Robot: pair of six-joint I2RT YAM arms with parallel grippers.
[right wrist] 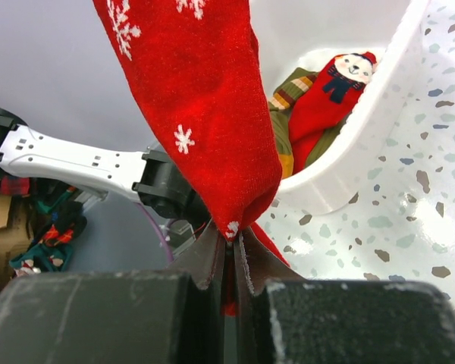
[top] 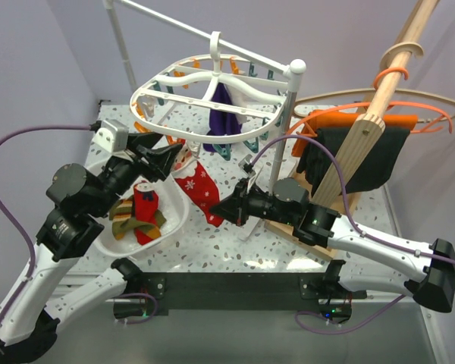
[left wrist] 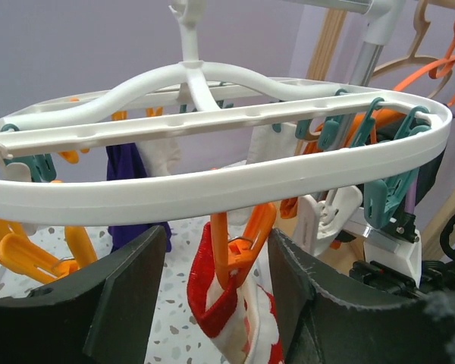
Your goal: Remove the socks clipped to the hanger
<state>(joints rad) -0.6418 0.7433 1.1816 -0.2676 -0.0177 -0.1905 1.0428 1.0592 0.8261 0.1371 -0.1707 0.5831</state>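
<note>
The white oval hanger [top: 212, 83] hangs from a rail, ringed with orange and teal clips. A red snowflake sock [top: 199, 186] dangles from an orange clip [left wrist: 239, 244], which pinches its cuff [left wrist: 212, 292]. My left gripper [left wrist: 216, 303] is open, one finger [left wrist: 121, 299] on each side of that clip and cuff, touching neither. My right gripper [right wrist: 231, 236] is shut on the same sock's toe [right wrist: 212, 129], below and to the right [top: 221, 210]. A dark purple sock [top: 221, 114] is still clipped at the hanger's middle. A red sock [top: 145, 203] and striped socks [top: 125, 214] lie in a white basin [top: 174, 220].
The basin's rim [right wrist: 364, 163] lies close beside my right gripper. At the right a slanted wooden pole [top: 364, 129] carries black and orange cloths [top: 360, 152], with thin orange and wooden hangers [top: 417, 114] above. A white stand post [top: 292, 98] rises just right of the hanger.
</note>
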